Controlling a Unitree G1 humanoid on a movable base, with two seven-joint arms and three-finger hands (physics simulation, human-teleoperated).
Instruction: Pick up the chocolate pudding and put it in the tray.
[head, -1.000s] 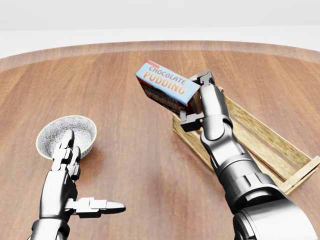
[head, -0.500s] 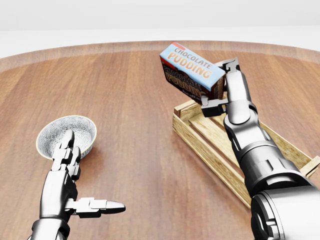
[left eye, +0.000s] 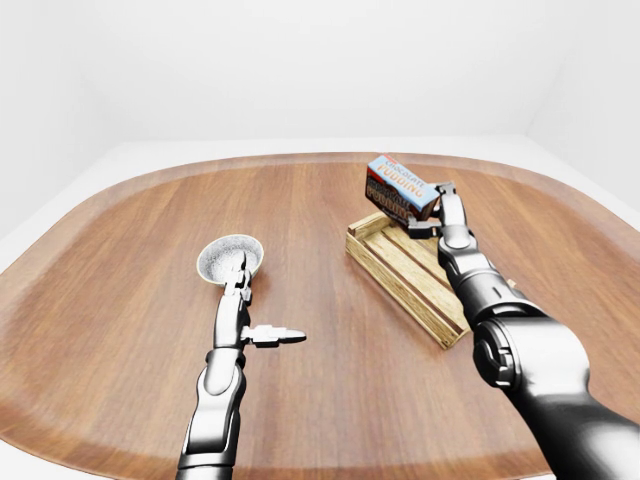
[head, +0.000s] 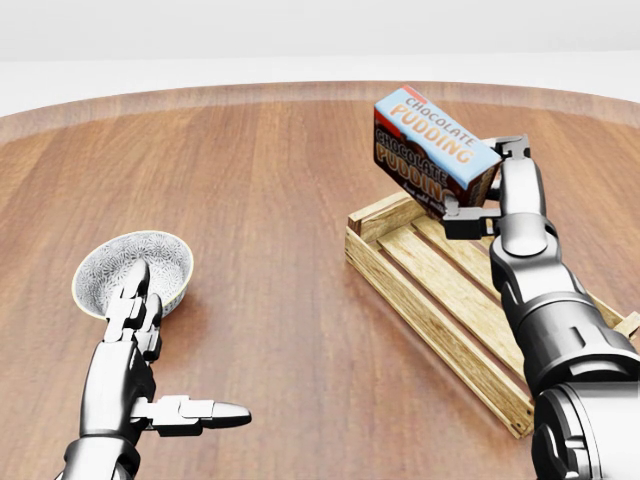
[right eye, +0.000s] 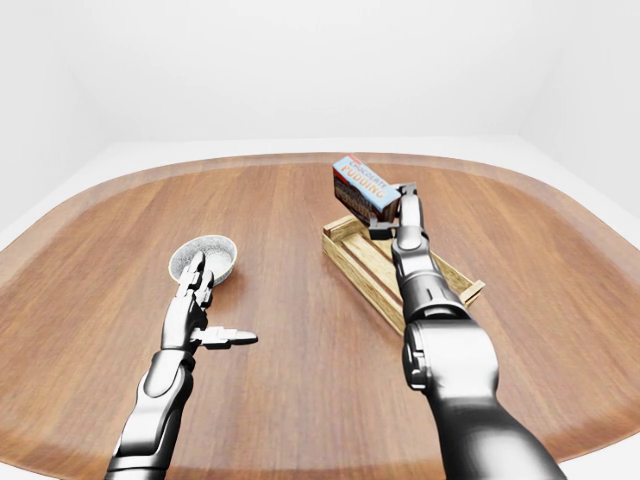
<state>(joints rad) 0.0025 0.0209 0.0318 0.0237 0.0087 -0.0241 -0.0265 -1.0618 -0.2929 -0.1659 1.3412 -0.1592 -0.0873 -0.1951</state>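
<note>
Your right hand is clenched around the lower right end of the chocolate pudding, fingers wrapped on its underside. The box is lifted clear of the wood, tilted so its blue lettered face points up and toward the head view's right. It hangs over the far end of the tray, at about one o'clock from the head view's centre, not touching the slats.

The tray is a slatted wooden crate lying diagonally on the round wooden table, running from centre toward four o'clock.

Your left hand is released, fingers straight and thumb stuck out sideways, holding nothing. It sits at seven o'clock, its fingertips overlapping the near rim of the patterned bowl.
</note>
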